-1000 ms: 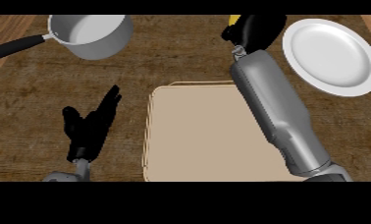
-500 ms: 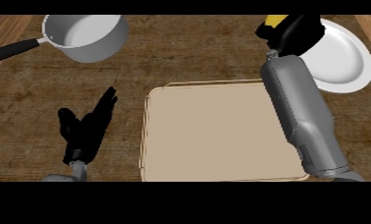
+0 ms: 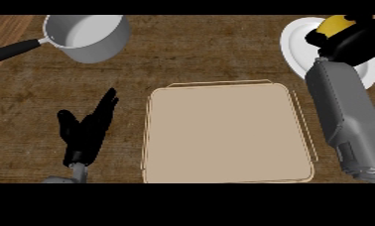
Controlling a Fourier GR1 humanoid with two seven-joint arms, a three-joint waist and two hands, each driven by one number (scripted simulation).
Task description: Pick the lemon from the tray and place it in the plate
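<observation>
Right hand (image 3: 350,41) is up at the top right, fingers curled round the lemon (image 3: 336,23), and it hangs over the plate (image 3: 296,46). Only the yellow top of the lemon peeks out above the black fingers; the rest is hidden in the grip. Whether it touches the plate's surface yet, I cannot tell from this angle.

The tray (image 3: 227,133) sits mid-bench with nothing on it, so the pick looks done and this is the placing step. The left hand (image 3: 84,133) rests at the lower left, fingers straight and open, holding nothing. A pot (image 3: 86,36) stands at the upper left, well apart from the action.

How to finish this well, as I judge it: the hand seems set toward the plate's upper right part, with much of the plate hidden beneath the forearm. Better to bring the lemon nearer the plate's middle before letting go. Lower it until it sits close to the surface, then open the fingers slowly, since a lemon is round and could roll toward the rim. After release, lift straight up so the fingers don't nudge it off. The plate lies right at the view's edge, so the margin on that side is hard to read.
</observation>
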